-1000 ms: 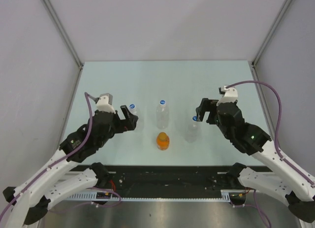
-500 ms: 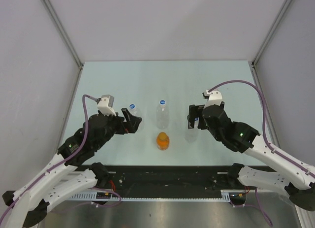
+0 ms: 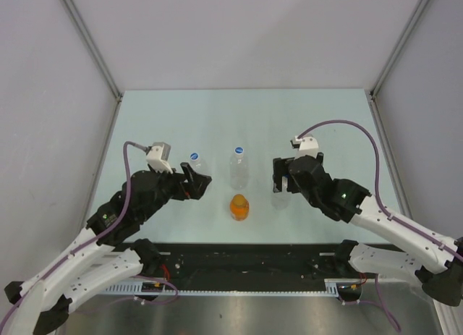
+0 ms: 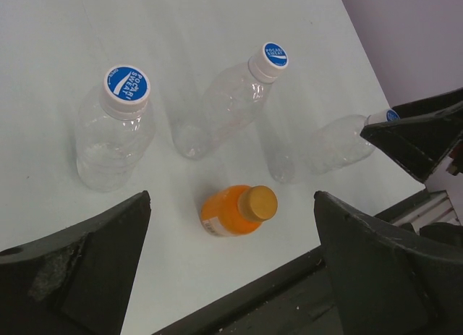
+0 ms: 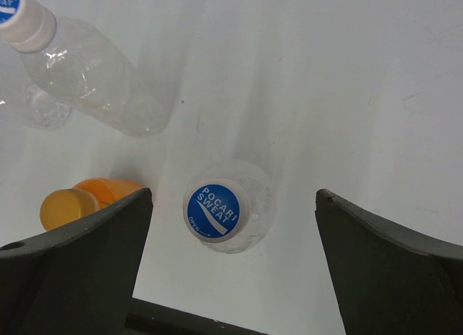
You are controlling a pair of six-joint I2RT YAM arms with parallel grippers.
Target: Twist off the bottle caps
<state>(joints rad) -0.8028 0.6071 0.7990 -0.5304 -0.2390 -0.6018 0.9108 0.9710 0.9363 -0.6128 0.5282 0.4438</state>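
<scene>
Three clear bottles with blue caps and one orange bottle stand on the pale table. My right gripper [image 5: 233, 196] is open straight above the right bottle [image 5: 255, 202]. Its blue cap [image 5: 216, 210] shows between the fingers, untouched and nearer the left finger. In the top view this gripper [image 3: 283, 174] hides part of that bottle. My left gripper [image 4: 231, 201] is open and empty. It looks down on the orange bottle [image 4: 226, 213] and its golden cap [image 4: 258, 202]. The left bottle's cap [image 4: 126, 84] and the middle bottle's cap [image 4: 274, 56] lie beyond. All caps sit on their bottles.
The orange bottle [image 3: 239, 206] stands nearest the table's black front edge [image 3: 246, 252]. The left bottle [image 3: 195, 161] is just beyond my left gripper [image 3: 195, 180], and the middle bottle [image 3: 239, 168] stands between the arms. Grey walls enclose the table on three sides.
My right gripper has swung left and come over the right bottle, partly covering it in the top view. My left gripper has shifted slightly right. Both stayed open, and the bottles have not moved.
</scene>
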